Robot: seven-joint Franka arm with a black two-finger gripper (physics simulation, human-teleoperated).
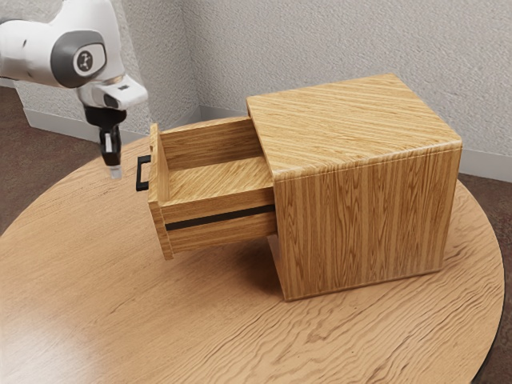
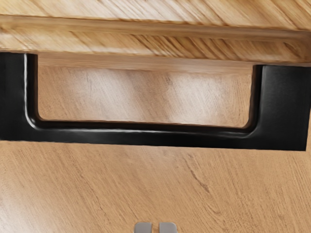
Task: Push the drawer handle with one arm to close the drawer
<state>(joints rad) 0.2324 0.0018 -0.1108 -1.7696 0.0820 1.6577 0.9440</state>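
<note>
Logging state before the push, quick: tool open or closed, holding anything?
Tool: closed or very nearly, only a narrow gap between its fingertips; holding nothing.

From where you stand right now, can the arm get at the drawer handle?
Likely yes. My gripper hangs just off the outer side of the black handle, and I see nothing between them. The drawer stands open, so the handle juts well away from the cabinet.

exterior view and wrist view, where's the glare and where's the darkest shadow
Exterior view: pale glare on the table toward the view's lower left, darkest tabletop shadow under the open drawer, against the cabinet. Wrist view: whitish sheen on the tabletop seen through the black handle.
</note>
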